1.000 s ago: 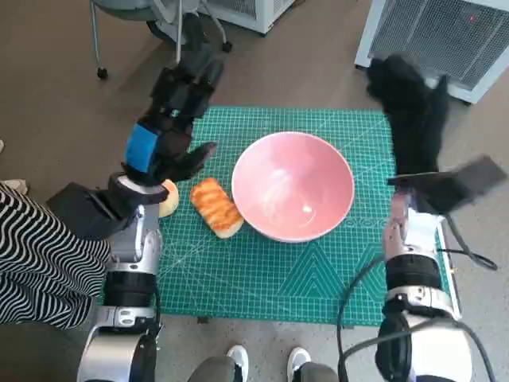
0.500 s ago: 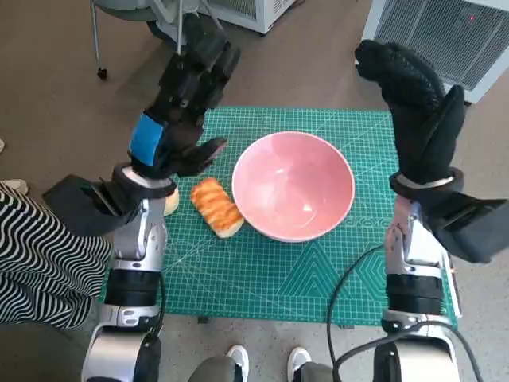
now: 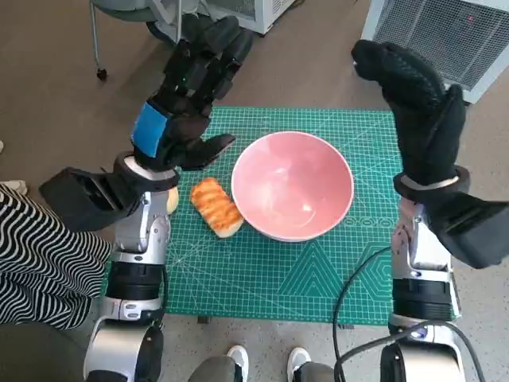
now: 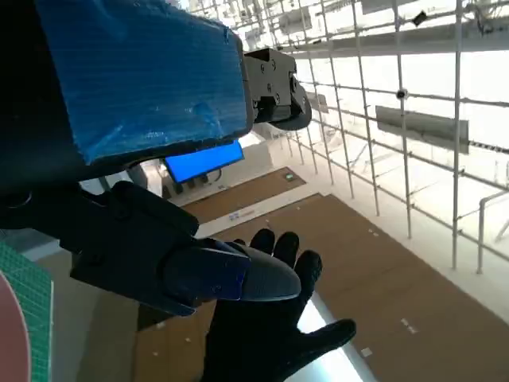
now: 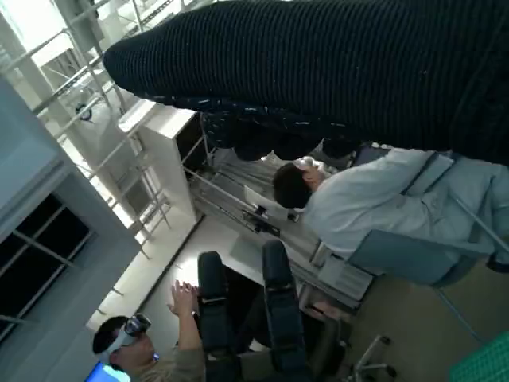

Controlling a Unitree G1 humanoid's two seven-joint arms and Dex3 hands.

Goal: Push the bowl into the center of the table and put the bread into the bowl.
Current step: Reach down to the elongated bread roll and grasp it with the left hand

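Observation:
A pink bowl (image 3: 293, 185) stands near the middle of the green cutting mat (image 3: 262, 274). A golden bread roll (image 3: 215, 206) lies just to the left of the bowl, close to its rim. My left hand (image 3: 188, 91) is raised high above the mat's left side, fingers spread, holding nothing. My right hand (image 3: 413, 107) is lifted above the mat's right edge, fingers extended upward and empty. The left wrist view shows the blue-taped hand back (image 4: 143, 79) and, beyond it, the gloved right hand (image 4: 266, 334) with fingers apart.
A pale round object (image 3: 169, 199) lies partly under my left forearm. A white ventilated unit (image 3: 437, 36) stands at the back right, a chair base (image 3: 143, 20) at the back left. Striped fabric (image 3: 36, 263) shows at the left edge. Two people (image 5: 350, 203) appear in the right wrist view.
Both hands have risen away from the table; the left hand moved up and back, the right straightened upward. Bowl and bread stay where they were.

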